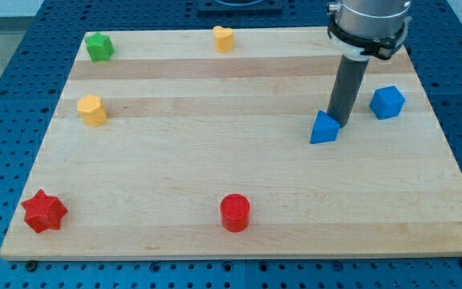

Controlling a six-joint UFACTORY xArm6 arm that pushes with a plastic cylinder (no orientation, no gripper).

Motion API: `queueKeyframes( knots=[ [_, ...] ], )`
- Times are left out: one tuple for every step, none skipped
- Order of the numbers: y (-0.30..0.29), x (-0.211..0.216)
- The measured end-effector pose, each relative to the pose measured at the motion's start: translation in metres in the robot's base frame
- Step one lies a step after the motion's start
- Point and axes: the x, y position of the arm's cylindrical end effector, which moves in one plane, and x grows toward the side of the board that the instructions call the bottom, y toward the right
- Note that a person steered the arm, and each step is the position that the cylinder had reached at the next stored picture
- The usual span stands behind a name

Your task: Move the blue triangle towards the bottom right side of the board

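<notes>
The blue triangle [323,128] lies on the wooden board [239,201] in the right half, a little above mid-height. My tip [343,124] is at the end of the dark rod, touching or nearly touching the triangle's upper right side. A blue cube [387,102] sits to the right of the rod, apart from it.
A green star-like block [99,46] is at the top left. A yellow heart [224,38] is at the top middle. A yellow hexagon-like block [91,110] is at the left. A red star [44,212] is at the bottom left. A red cylinder [235,213] is at the bottom middle.
</notes>
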Motion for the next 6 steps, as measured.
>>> queueKeyframes(
  knots=[
    [0.0, -0.001],
    [0.0, -0.02],
    [-0.019, -0.034],
    [-0.031, -0.029],
    [-0.03, -0.007],
    [-0.011, 0.027]
  ],
)
